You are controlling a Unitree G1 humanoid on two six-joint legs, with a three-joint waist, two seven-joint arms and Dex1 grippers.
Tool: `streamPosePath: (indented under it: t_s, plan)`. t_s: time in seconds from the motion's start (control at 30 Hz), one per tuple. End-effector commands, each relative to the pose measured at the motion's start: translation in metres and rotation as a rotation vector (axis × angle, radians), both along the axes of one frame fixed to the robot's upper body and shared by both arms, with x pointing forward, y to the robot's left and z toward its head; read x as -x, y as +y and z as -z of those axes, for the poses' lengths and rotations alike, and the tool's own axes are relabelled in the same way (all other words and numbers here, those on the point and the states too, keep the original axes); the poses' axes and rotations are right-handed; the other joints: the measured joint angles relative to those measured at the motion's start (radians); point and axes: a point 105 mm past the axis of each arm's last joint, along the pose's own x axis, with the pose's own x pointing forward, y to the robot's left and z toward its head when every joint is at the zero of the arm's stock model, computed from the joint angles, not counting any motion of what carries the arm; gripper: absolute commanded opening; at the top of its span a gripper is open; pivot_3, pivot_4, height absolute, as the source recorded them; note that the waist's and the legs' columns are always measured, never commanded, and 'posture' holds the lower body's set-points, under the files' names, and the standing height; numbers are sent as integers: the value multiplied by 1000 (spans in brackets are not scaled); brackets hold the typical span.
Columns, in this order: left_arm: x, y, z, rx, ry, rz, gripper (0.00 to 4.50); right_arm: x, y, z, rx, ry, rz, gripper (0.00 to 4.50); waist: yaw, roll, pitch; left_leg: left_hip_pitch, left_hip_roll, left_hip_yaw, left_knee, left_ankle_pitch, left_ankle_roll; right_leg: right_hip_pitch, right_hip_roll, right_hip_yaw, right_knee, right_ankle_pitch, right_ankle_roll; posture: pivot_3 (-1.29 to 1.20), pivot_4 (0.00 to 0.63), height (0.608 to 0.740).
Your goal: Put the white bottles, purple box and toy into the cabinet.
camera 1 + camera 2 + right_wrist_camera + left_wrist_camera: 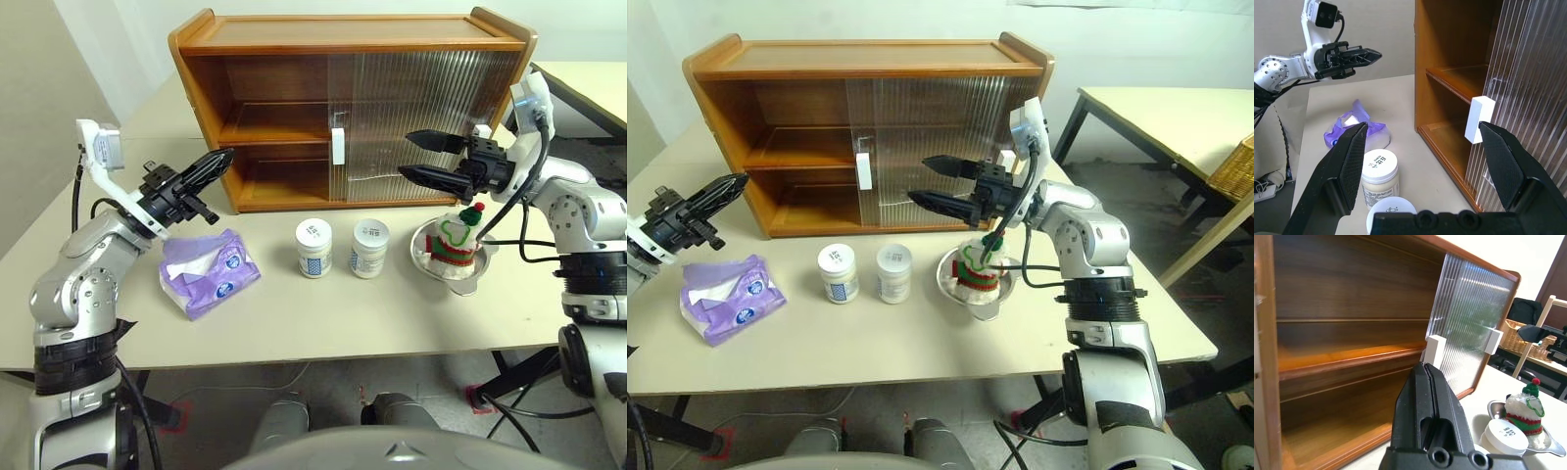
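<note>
Brown wooden cabinet [294, 108] stood far on the counter [323, 313], left half open. Two white jars [314, 247], lavender tissue pack [208, 272] and Christmas plush [458, 235] lay outside. Left end effector [208, 168] was closed and empty, right end effector [431, 159] wide open; reaching low might topple the jars.

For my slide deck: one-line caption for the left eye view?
Open cabinet behind two white bottles, purple box and bowl-held toy; left tool shut, right tool open.
</note>
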Motion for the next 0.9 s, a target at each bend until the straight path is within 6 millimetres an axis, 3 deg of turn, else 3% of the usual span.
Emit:
streamPosePath:
  t_s: [0.03, 0.27, 0.47, 0.63, 0.9]
  plan:
    - [2, 13, 13, -58, 28, -32, 37, -1, -1, -2, -1, -13, 9, 4500, 0, 0, 0, 0, 0, 0, 0, 0, 0, 0, 0, 0, 0, 0, 0, 13, 0, 740]
    - [21, 45, 30, -140, 70, -71, 2344, -2, -1, -1, 2, -8, 8, 4500, -2, 0, 0, -1, 1, -2, -1, -1, -2, -2, 1, 0, 0, -1, -2, 29, 0, 740]
    - [50, 70, 46, -190, 122, -88, 4474, -2, 1, 1, 4, -2, -5, 4500, -3, 0, 0, -4, 3, -7, -2, -4, -5, -5, 0, 0, 0, -3, -4, 40, 0, 740]
    - [85, 69, 58, -187, 229, -21, 4474, -3, 3, 3, 7, 6, -16, 4500, -3, 0, 0, -6, 6, -6, -2, -6, -6, -9, 1, 0, 0, -5, -6, 57, 0, 740]
    - [110, 75, 90, -273, 353, -11, 4474, -5, 6, 3, 5, 7, -29, 4500, 0, 1, 0, -7, 12, -7, -3, -9, -9, -10, 5, 0, 1, -8, -9, 68, 0, 740]
